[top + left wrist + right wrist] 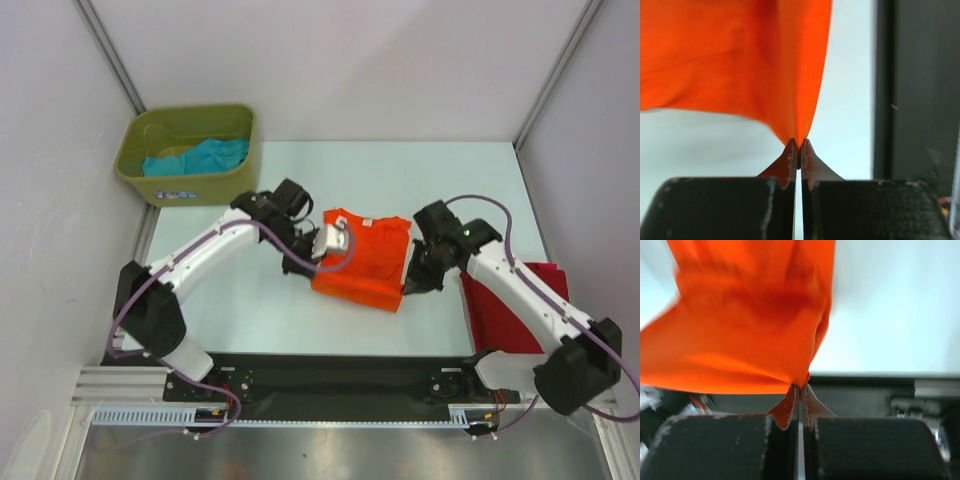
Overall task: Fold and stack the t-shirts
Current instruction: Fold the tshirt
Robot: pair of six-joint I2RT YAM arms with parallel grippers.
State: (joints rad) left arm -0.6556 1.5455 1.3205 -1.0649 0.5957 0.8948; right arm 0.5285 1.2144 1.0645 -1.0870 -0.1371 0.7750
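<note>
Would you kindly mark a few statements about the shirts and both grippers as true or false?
1. The left gripper is shut on the orange t-shirt. True.
2. The dark red t-shirt lies on the right side of the table. True.
3. The teal t-shirt lies spread on the table. False: it sits in the olive-green bin.
4. The right gripper is open and empty. False: it too is shut on the orange t-shirt.
5. The orange t-shirt is stacked on the dark red one. False: they are apart.
</note>
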